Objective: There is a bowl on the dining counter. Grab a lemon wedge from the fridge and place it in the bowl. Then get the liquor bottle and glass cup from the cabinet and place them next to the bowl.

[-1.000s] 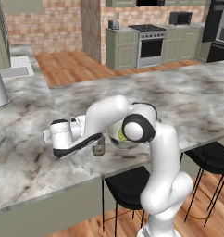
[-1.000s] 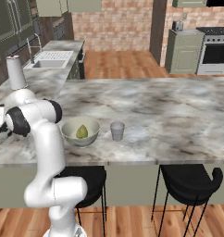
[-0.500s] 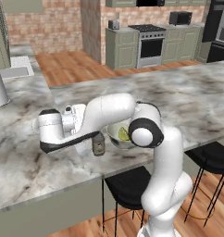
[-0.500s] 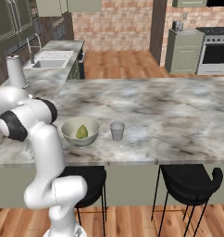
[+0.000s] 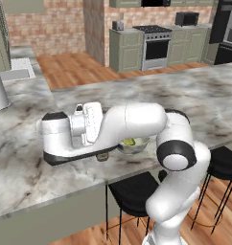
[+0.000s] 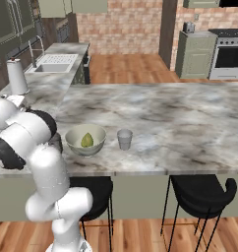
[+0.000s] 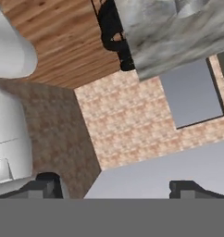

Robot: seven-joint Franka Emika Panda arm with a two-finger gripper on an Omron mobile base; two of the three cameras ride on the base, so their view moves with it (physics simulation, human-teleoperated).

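A pale bowl (image 6: 85, 140) stands near the front edge of the marble dining counter (image 6: 180, 118), with a yellow-green lemon wedge (image 6: 86, 141) inside it. Just to its right is a small glass cup (image 6: 124, 139). In the left base view my arm crosses in front of the bowl (image 5: 133, 143) and hides most of it. A dark object (image 5: 102, 156), mostly covered by the arm, sits left of the bowl; I cannot tell whether it is the liquor bottle. My gripper (image 7: 115, 187) is open and holds nothing, its fingertips (image 7: 46, 182) wide apart. It faces a brick wall, looking right along the counter.
A white cylinder (image 6: 16, 76) stands on the far left counter beside a sink (image 6: 54, 61). Black stools (image 6: 199, 192) sit under the counter's front edge. A stove (image 5: 156, 45) and green cabinets line the back wall.
My arm has swung left and nearer the cameras, away from the bowl, with the hand still over the counter, left of the bowl. Bowl, lemon wedge and cup have not moved.
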